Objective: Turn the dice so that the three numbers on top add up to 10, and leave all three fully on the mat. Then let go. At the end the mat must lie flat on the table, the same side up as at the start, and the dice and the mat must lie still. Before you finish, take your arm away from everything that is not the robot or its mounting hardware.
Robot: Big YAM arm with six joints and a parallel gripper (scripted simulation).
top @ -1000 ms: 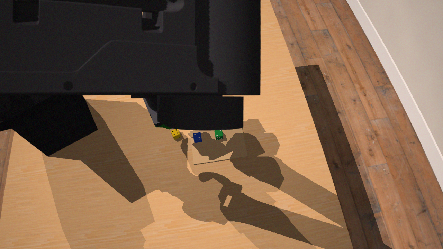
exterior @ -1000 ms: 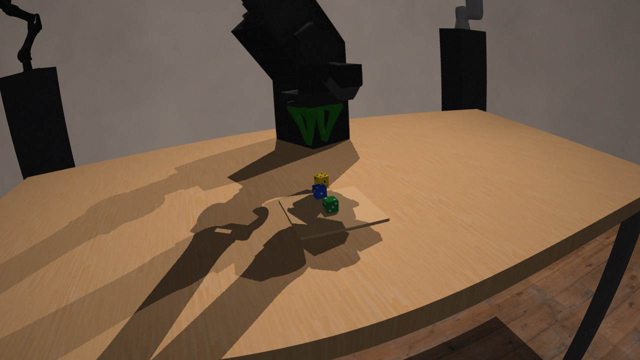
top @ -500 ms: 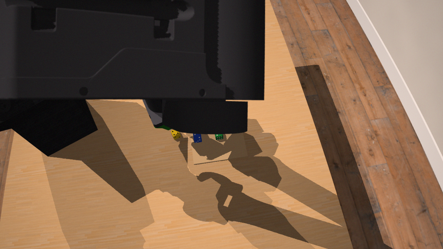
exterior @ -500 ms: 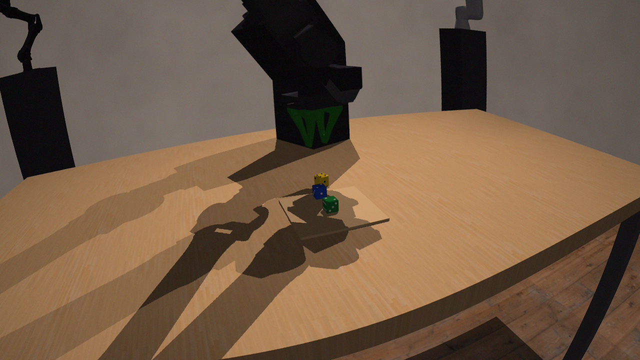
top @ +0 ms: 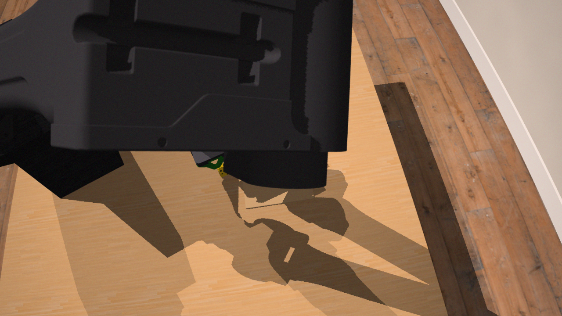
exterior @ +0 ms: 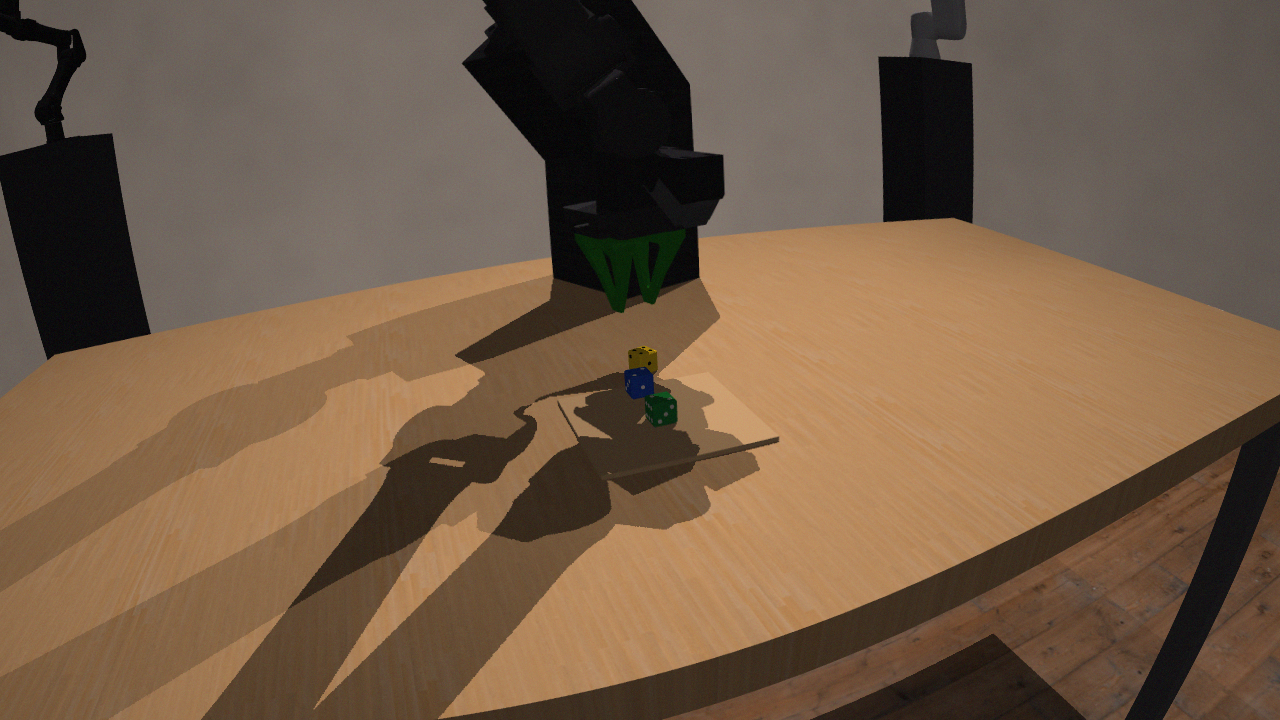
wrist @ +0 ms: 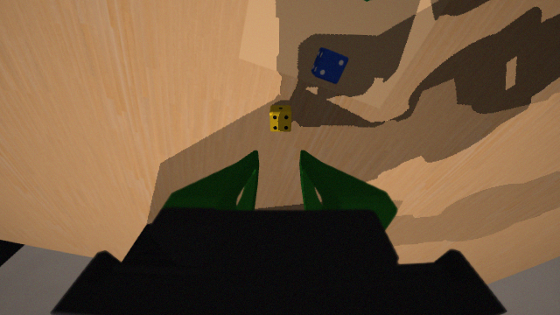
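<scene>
On the wooden worktop [exterior: 939,358] I count three dice and one thin mat [exterior: 729,413]. One yellow die [exterior: 642,359] stands on the bare wood just beside the middle of the mat's far edge, not on it. One blue die [exterior: 639,382] sits near the middle of that same edge of the mat, and one green die [exterior: 661,409] sits on the mat a little closer to me. The three make a short row, near each other, and the blue one seems to overlap the yellow one from where I stand; I cannot tell if they touch.

One black arm leans over them. Its gripper [exterior: 635,302] hangs above the worktop, apart from every die, with two green fingers pointing down. The fingers stand partly apart with a clear gap, and nothing is between them. From the wrist view the yellow die lies just ahead of the fingertips, showing a side with four black dots. From the top view only a piece of this die [top: 221,171] shows under the arm.
</scene>
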